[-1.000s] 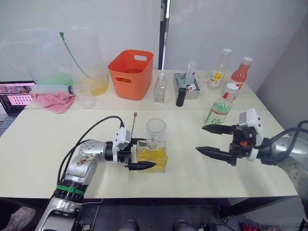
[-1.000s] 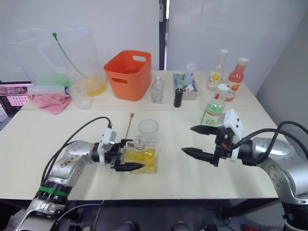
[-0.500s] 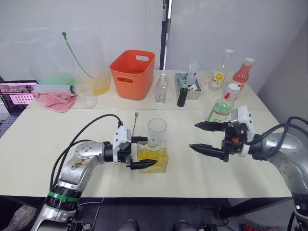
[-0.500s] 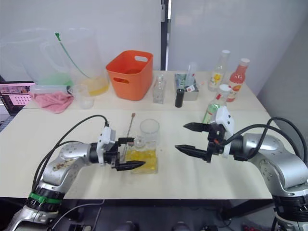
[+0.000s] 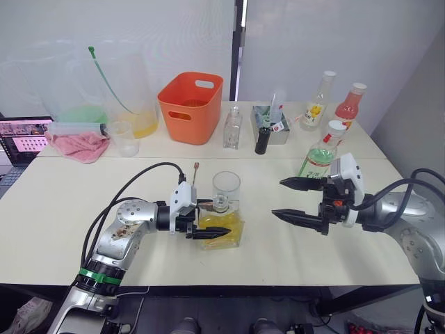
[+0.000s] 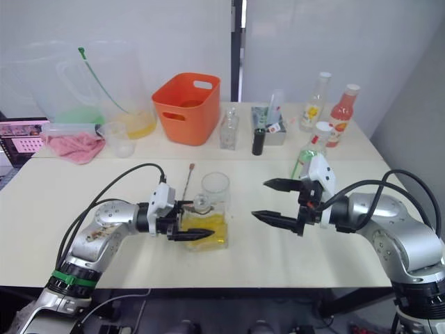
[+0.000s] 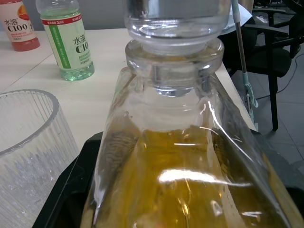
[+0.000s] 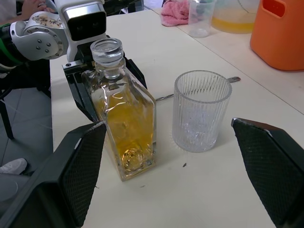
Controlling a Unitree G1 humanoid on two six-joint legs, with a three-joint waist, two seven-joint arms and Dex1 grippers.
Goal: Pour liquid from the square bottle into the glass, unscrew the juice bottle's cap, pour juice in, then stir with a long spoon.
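Since a second ago, right pincer (image 5: 290,199) has moved inward, fingers wide apart. Head view: left pincer (image 5: 211,218) brackets the square bottle (image 5: 222,224), beside the glass (image 5: 226,188). Left wrist view: bottle sits between fingers; close squarely on flat sides before lifting.

long spoon (image 5: 194,179) mostly hidden behind left hand (image 5: 211,219), square bottle (image 7: 190,156) base cut off in left wrist view

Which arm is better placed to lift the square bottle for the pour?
Left. The left gripper already has its fingers on either side of the square bottle, beside the glass. The right gripper hangs open, apart from both.
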